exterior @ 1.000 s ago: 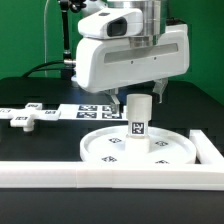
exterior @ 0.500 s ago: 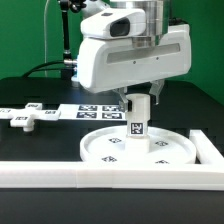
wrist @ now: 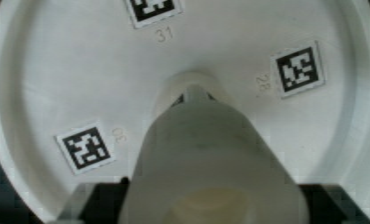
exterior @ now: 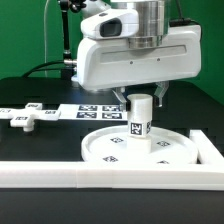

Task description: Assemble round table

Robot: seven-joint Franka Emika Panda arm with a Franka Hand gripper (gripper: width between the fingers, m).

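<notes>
A white robot gripper hangs over the middle of a black table. It is closed on a short, thick white post, with one finger on each side of the post's upper end. The post stands upright at about the centre of a large white round disc with a raised rim. The disc lies flat on the table. A black-and-white square tag shows on the near face of the post, and more tags lie flat on the disc around the post's foot.

On the exterior view's left, well apart from the disc, a small white cross-shaped piece lies flat on the table. On the far side of the disc, a thin flat marker board printed with square tags lies on the table. It is partly hidden by the gripper and the post.

A long straight white border bar runs across the near side of the scene, just in front of the disc. A second border bar runs along the exterior view's right, close beside the disc's rim.

The wrist view looks straight down the post to the disc. The dark fingers press against the post on both sides. Three tags on the disc are visible around the post.
</notes>
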